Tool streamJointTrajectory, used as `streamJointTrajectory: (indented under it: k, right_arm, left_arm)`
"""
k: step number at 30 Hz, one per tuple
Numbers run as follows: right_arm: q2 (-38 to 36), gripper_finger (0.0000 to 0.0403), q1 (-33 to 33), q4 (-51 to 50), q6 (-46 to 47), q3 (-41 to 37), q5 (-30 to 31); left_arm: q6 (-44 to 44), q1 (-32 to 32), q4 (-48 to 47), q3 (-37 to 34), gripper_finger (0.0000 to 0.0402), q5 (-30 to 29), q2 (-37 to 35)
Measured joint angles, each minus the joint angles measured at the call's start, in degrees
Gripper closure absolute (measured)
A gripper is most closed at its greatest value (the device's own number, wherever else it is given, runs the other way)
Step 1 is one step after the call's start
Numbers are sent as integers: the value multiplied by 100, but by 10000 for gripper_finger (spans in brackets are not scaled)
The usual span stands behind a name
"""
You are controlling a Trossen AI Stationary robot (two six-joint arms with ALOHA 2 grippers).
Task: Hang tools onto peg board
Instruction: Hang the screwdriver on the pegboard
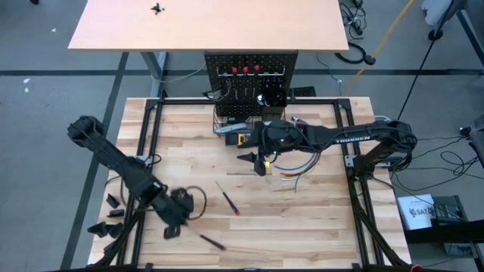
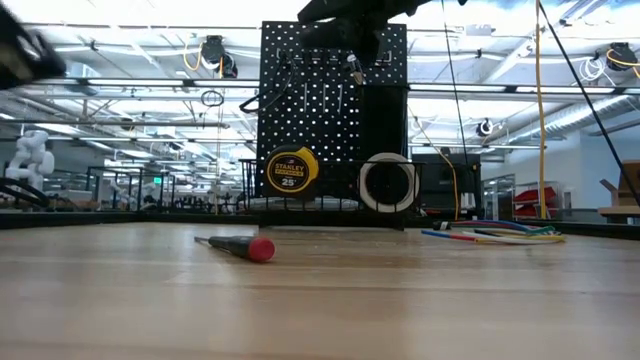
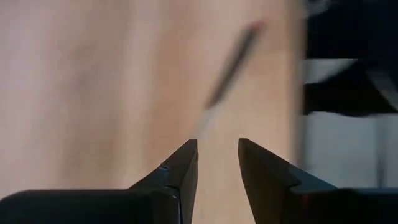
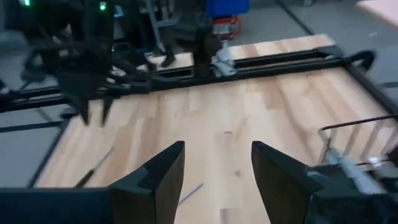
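Nearest on the tabletop point(image 1: 318, 211) lies a red-and-black screwdriver point(image 2: 236, 246), loose and not yet hung. Beyond it stands the peg board point(image 2: 333, 110), with a yellow tape measure point(image 2: 290, 170) and a white tape roll point(image 2: 388, 182) already in its wire basket point(image 2: 300, 203).

Both arms look to be between picks. The left arm is folded low over the near corner, its left gripper point(image 3: 217, 158) angled down, jaws a narrow gap apart with nothing between them. A second screwdriver point(image 3: 227, 74) lies on the wood just ahead of those jaws, so I judge the next move is to drop over its shaft and close.

The right arm reaches across towards the board; its right gripper point(image 4: 217, 165) hangs above the wood just in front of the basket, jaws roughly half apart and empty. Coloured wires point(image 1: 295, 165) lie just beside it.
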Motion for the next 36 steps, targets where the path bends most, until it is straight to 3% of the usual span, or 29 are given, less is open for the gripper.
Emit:
streamJointTrajectory:
  k: [4, 9, 15, 21, 27, 29, 33, 36]
  right_arm:
    - [0, 222, 108, -332, 52, 0, -106]
    - [0, 222, 225, -547, 223, 0, -111]
    - [0, 222, 337, -721, 496, 0, -112]
    - [0, 222, 378, -925, 688, 0, -110]
    - [0, 222, 389, -976, 706, 0, -108]
    - [0, 222, 389, -953, 640, 0, -103]
    - [2, 222, 389, -937, 507, 0, -75]
    - [2, 222, 389, -898, 488, 0, -80]
  left_arm:
    - [997, -509, 1241, 21, 284, -322, 457]
    - [2235, -771, 982, 294, 284, -840, 1544]
    - [3029, -1001, 1568, 360, 284, -795, 2629]
    - [3647, -1327, 1694, 435, 284, -1484, 3299]
    - [2642, -1111, 1723, 393, 285, -1624, 3291]
    - [2665, -1075, 1737, 362, 291, -2021, 3176]
    - [3031, -779, 906, 467, 310, -3398, 2873]
    - [2912, -601, -7, 976, 319, -3657, 2388]
